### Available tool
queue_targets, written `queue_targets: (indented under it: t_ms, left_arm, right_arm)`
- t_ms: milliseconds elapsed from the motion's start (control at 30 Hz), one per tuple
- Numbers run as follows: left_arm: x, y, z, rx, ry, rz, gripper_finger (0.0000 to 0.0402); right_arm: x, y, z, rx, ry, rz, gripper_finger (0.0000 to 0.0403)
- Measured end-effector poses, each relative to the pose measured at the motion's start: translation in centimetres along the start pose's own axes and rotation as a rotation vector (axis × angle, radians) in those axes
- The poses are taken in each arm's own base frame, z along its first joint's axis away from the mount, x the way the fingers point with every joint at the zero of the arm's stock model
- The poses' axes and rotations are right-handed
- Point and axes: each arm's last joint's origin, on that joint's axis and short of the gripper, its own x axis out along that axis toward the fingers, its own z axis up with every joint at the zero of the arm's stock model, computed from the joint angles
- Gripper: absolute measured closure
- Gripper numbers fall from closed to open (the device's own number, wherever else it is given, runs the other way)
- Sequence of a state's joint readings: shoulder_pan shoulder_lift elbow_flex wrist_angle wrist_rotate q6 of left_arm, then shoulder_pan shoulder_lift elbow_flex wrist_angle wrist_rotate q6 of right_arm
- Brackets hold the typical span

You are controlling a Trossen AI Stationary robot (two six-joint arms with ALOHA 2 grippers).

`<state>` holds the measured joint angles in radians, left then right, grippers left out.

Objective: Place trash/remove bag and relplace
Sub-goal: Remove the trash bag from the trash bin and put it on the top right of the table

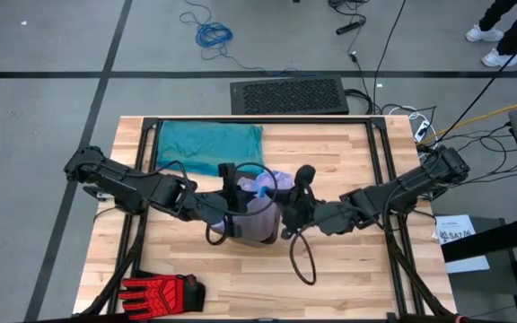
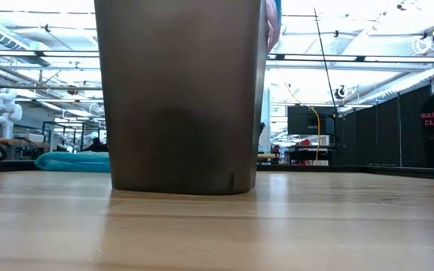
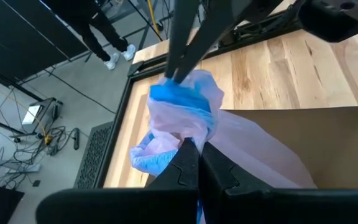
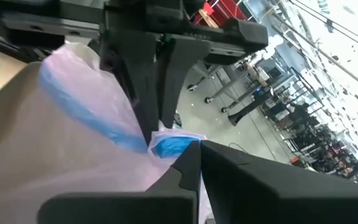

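Both grippers, left gripper (image 3: 194, 158) and right gripper (image 4: 194, 155), pinch the bag (image 1: 260, 211) closed at bench centre, gathering its blue rim for lifting out of the bin (image 2: 183, 98).

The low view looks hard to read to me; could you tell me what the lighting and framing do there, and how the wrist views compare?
Low view: the bin stands near mid-frame as a dark backlit mass against bright ceiling lights; the tabletop shows a soft sheen. Left wrist view: evenly lit, left gripper shut on the bag. Right wrist view: the background is washed out; right gripper pinches the same bag.
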<state>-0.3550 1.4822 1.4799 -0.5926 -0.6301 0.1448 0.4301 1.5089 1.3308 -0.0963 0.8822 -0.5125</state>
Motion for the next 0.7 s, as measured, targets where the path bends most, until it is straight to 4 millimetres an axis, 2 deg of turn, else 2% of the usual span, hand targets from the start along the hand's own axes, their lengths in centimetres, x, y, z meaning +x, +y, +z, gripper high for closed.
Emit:
queue_targets:
  t_ms: [200, 300, 500, 700]
  left_arm:
    - [0.0, 0.0, 0.0, -0.001, 0.000, 0.000, 0.0401]
    - [0.0, 0.0, 0.0, 0.001, 0.000, 0.000, 0.0401]
    - [0.0, -0.1, 0.0, 0.002, -0.003, -0.017, 0.0401]
    - [-0.2, -0.3, 0.0, 0.011, -0.005, -0.034, 0.0401]
  right_arm:
    - [-0.7, 0.5, 0.5, -0.040, -0.024, 0.007, 0.0401]
    - [-0.9, 0.5, 0.5, -0.065, -0.007, -0.024, 0.0388]
    - [-0.2, -0.6, 0.4, 0.071, 0.020, -0.042, 0.0327]
    - [0.4, -2.3, 0.6, 0.225, 0.049, 0.151, 0.0270]
